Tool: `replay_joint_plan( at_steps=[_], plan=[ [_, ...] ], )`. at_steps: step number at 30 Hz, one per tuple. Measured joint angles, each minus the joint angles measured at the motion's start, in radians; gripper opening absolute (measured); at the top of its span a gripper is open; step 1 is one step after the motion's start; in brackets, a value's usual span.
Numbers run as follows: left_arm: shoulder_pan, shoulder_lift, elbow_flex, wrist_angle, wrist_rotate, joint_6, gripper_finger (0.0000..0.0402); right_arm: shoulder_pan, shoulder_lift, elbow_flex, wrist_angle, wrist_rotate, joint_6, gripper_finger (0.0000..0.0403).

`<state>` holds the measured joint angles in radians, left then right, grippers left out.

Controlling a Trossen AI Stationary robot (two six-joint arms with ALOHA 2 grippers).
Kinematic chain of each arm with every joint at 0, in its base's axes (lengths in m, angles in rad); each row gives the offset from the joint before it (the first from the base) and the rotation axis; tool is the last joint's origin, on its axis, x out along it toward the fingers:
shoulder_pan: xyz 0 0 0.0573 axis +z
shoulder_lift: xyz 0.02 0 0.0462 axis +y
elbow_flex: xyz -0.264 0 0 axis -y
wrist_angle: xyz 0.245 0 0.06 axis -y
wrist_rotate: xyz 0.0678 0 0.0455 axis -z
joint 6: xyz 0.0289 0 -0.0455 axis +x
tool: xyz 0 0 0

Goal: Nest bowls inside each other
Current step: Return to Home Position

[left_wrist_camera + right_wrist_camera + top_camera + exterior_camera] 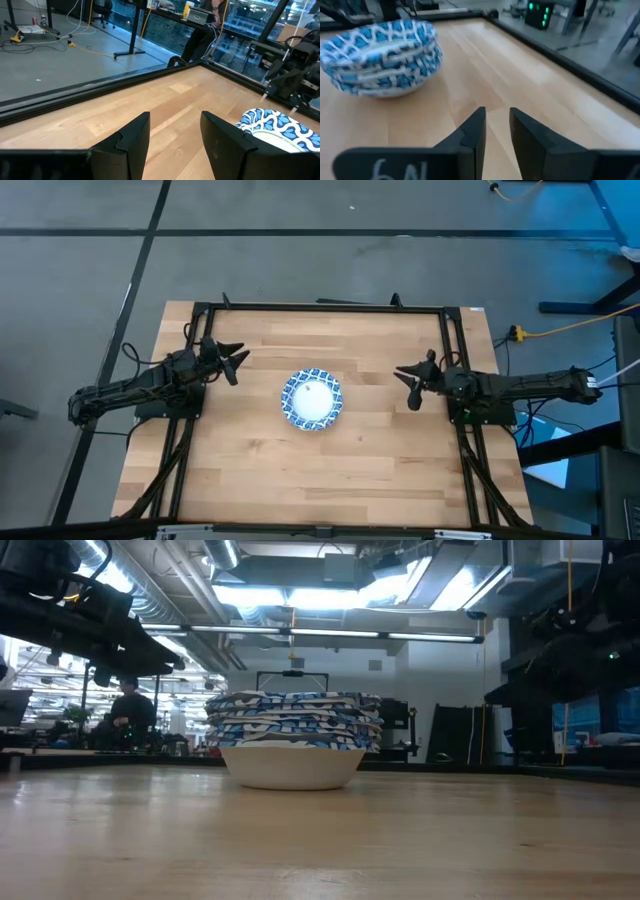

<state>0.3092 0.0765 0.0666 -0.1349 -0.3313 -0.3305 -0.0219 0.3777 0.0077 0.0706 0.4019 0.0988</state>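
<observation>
Since every bowl in view sits in one nested pile, the bowls (312, 399) now have to be judged as a single object. The pile stands at the middle of the worktop (250, 480), between the two arms and well apart from both. In the low view it rests level on the plain white base of the lowest bowl, with several blue-and-white wavy rims layered closely above it (293, 720). The layers look slightly uneven, so some bowls may sit a little crooked in their neighbours.

The left arm (130, 390) is drawn back to the left side of the worktop. Its jaws are parted with a clear gap and hold nothing, and the pile shows off to one side in its wrist view (280, 130). The right arm (530, 385) lies back on the right side. Its jaws are also parted, more narrowly, and also empty, with the pile ahead of them (382, 57).

The bowls look stiff and smooth, probably glazed or hard plastic, so I would expect them to be slippery and liable to chip if knocked. Together they should weigh far more than any one bowl. Pinching the top rim, one finger inside and one outside, would probably lift only the top bowl. To shift the whole pile, the better hold seems to be the lowest bowl's rim or wall. The jaws should close on a flatter stretch of the wavy edge, and the pile should be kept level.
</observation>
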Motion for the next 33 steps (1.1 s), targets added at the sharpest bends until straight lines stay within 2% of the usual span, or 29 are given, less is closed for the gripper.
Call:
replay_joint_plan(
  at_steps=[11, 20, 33],
  plan=[
    [0.000, 0.000, 0.000, 0.000, 0.000, 0.000, 0.0169, 0.000, -0.038, 0.001, 0.040, 0.007, -0.054, 0.0088],
    [0.000, 0.000, 0.000, 0.000, 0.000, 0.000, 0.0169, 0.000, -0.042, 0.002, 0.036, 0.208, 0.047, 0.0088],
    [0.000, 0.000, 0.000, 0.000, 0.000, 0.000, 0.0169, 0.000, -0.042, 0.002, 0.035, 0.199, 0.052, 0.0088]
  ],
)
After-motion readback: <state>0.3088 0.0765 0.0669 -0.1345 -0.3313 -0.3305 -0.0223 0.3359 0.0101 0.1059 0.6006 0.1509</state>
